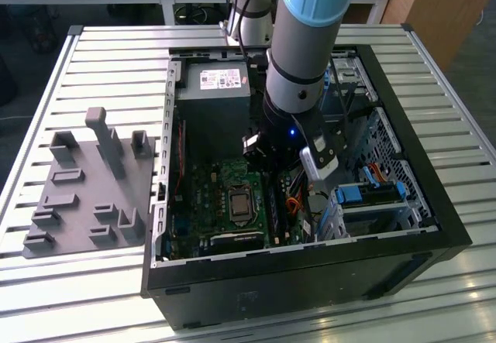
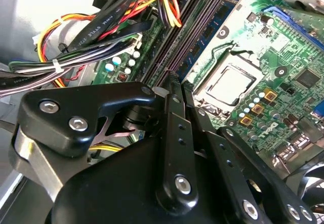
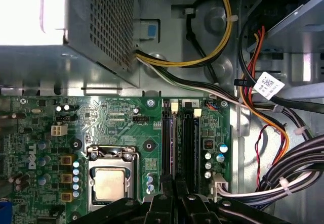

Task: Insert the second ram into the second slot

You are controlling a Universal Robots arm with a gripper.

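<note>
1. The gripper (image 3: 175, 184) is reaching down into the open computer case (image 1: 434, 204), low over the motherboard (image 3: 116, 118), beside the processor socket (image 3: 109, 183).
2. Its fingers (image 2: 172, 113) are drawn close together and appear to be pinching the near end of the RAM stick (image 3: 174, 143), which is standing on edge along a slot and running away from the fingertips.
3. How deep the stick is sitting in that slot is not showing.
4. The stick is looking light, thin and stiff, yet fragile. Its chips and contacts are calling for a hold on the bare top edge, and pushing it askew is likely to bend it or strain the slot's clips.
5. The second wrist view is showing the stick's (image 2: 205, 32) blue side and the gripper (image 2: 174, 85) from close behind.
6. The first wrist view is showing the slots from above, plus the power supply (image 3: 96, 27).
7. The exterior view is adding the arm (image 1: 298, 64) and a grey fixture plate (image 1: 85, 188) outside the case.
</note>
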